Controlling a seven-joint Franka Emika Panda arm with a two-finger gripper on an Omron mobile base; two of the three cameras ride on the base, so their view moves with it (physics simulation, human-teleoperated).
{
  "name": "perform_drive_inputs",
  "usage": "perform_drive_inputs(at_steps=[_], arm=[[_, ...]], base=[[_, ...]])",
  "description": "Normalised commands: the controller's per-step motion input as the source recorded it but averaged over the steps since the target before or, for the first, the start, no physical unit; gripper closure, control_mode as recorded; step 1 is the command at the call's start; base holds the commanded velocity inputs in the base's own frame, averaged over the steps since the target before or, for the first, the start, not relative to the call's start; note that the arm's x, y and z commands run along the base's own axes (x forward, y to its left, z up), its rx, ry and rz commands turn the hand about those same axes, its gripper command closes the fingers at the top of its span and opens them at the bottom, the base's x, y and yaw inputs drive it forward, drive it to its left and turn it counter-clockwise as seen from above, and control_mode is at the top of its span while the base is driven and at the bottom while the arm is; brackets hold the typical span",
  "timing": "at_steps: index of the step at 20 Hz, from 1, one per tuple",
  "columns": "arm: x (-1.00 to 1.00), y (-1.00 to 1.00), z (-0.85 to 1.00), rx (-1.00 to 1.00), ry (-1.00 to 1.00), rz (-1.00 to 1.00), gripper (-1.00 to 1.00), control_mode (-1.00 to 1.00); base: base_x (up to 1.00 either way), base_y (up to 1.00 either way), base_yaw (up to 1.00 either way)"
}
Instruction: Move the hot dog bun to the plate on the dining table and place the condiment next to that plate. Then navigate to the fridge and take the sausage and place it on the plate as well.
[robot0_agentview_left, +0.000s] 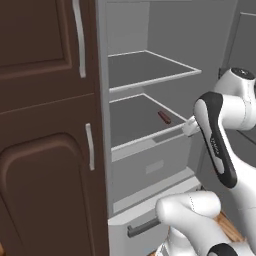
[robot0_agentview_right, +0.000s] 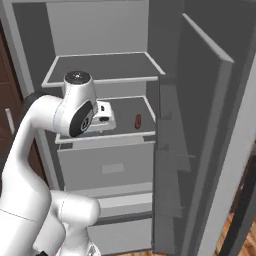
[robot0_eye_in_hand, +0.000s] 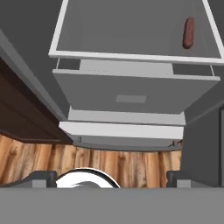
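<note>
You are holding the gripper (robot0_agentview_right: 106, 118) just outside the front lip of the middle shelf, and it is carrying nothing; its two dark finger tips (robot0_eye_in_hand: 43, 177) are standing wide apart at the bottom of the hand view.

The small reddish-brown sausage (robot0_eye_in_hand: 188, 32) is lying loose on the flat grey middle shelf (robot0_agentview_left: 131, 117), near the front and close to the shelf's right edge, beside the open grey fridge door (robot0_agentview_right: 200, 130).

What is most likely going wrong from here, in my judgement:
- You are reaching in from the left of the sausage, so a straight push forward is missing it or rolling it toward the right wall.
- The sausage is round and lying free; fingers closing off-centre are likely nudging it away rather than pinching it.
- The wrist is sitting level with the white front rim of the shelf (robot0_eye_in_hand: 131, 57), so dropping too early is risking a knock against it.
- The upper grey shelf (robot0_agentview_right: 100, 67) is hanging close above, so headroom is looking tight for lifting the hand.

Room for moving: the shelf is bare around the sausage, giving you space on its left. The dark brown cabinet doors (robot0_agentview_left: 50, 125) are bounding the left side, and the grey drawer (robot0_eye_in_hand: 131, 94) is projecting below the shelf.
</note>
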Motion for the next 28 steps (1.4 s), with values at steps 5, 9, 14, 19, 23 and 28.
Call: perform_drive_inputs(at_steps=[5,9,14,19,23,28], arm=[[0.00,0.00,0.00,0.00,0.00,0.00,-1.00,1.00],[0.00,0.00,0.00,0.00,0.00,0.00,-1.00,1.00],[0.24,-0.24,-0.32,-0.01,-0.06,-0.05,-1.00,-1.00],[0.72,-0.01,-0.44,-0.01,-0.13,-0.10,-1.00,-1.00],[0.79,0.00,-0.44,-0.01,-0.11,-0.12,-1.00,-1.00],[0.79,-0.08,-0.36,0.00,-0.02,-0.12,-1.00,-1.00]], base=[[0.83,0.00,-0.02],[0.38,0.00,-0.01],[0.00,0.00,0.00],[0.00,0.00,0.00],[0.00,0.00,0.00],[0.00,0.00,0.00]])
